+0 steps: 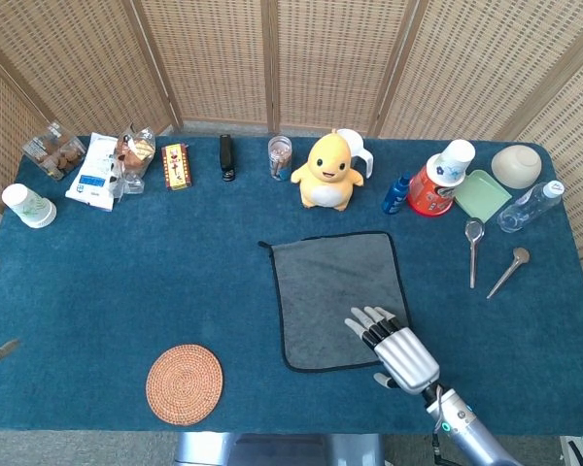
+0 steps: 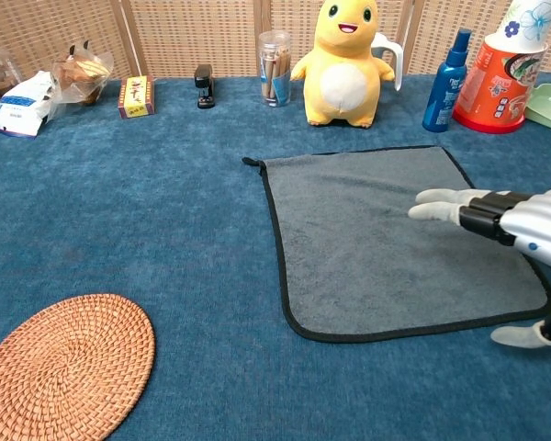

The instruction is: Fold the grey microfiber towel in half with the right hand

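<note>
Hovering right hand over towel

The head view looks steeply down from above the near edge of the blue carpeted table, facing the woven wicker screen behind it, and takes in the whole tabletop from side to side. The chest view sits much lower and closer, looking obliquely down across the cloth toward the same screen, and crops off the table's far right, perhaps the far left too. Both share the flat grey microfiber towel with black edging, the yellow plush duck toy, the round woven rattan coaster and the silver right hand.
</note>
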### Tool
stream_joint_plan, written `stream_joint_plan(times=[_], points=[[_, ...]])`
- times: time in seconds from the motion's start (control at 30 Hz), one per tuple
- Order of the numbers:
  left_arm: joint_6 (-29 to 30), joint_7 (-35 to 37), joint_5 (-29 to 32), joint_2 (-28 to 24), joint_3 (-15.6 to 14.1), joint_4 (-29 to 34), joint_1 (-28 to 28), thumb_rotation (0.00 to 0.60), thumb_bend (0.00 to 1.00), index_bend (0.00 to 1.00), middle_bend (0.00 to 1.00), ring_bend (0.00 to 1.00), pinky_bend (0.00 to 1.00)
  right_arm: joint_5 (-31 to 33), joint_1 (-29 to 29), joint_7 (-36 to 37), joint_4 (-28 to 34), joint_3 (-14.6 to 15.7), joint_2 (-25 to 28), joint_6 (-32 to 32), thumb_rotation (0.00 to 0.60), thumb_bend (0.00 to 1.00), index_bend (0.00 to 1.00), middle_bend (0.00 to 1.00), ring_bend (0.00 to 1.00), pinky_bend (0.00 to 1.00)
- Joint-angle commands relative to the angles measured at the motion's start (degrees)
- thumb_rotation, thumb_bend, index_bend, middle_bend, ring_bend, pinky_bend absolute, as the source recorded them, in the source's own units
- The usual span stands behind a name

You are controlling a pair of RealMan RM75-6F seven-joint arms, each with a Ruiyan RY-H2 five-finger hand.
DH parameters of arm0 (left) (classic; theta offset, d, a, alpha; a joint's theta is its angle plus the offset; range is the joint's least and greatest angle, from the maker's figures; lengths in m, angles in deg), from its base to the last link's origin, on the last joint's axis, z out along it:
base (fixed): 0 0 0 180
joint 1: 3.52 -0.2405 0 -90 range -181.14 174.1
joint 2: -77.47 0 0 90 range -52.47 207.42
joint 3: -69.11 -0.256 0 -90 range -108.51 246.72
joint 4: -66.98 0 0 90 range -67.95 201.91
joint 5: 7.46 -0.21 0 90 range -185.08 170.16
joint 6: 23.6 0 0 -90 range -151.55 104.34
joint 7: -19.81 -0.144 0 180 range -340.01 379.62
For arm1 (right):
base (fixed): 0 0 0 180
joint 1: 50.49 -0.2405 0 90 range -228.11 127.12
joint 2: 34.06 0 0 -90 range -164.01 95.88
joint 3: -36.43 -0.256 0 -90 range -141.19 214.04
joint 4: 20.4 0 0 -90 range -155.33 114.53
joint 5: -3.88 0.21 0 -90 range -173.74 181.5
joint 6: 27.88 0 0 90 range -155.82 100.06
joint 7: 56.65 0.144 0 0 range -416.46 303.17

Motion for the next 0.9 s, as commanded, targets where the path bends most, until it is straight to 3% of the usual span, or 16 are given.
stream_joint_plan(times=[0.03,0.9], points=[[0.05,0.09,0.10,-0.02,0.05,-0.05,-0.02,0.600,0.10,0.00,0.00,0.00,0.00,0.04,-0.36,-0.16,-0.47,-0.09,-0.49,-0.26,0.600,0.00,0.00,0.00,0.00,0.19],[-0.70,1.54,0.38,-0.57,0.06,-0.20,0.10,0.600,0.10,0.00,0.00,0.00,0.00,0.12,-2.65,-1.73,-5.43,-0.29,-6.18,-0.08,0.600,0.00,0.00,0.00,0.00,0.19]])
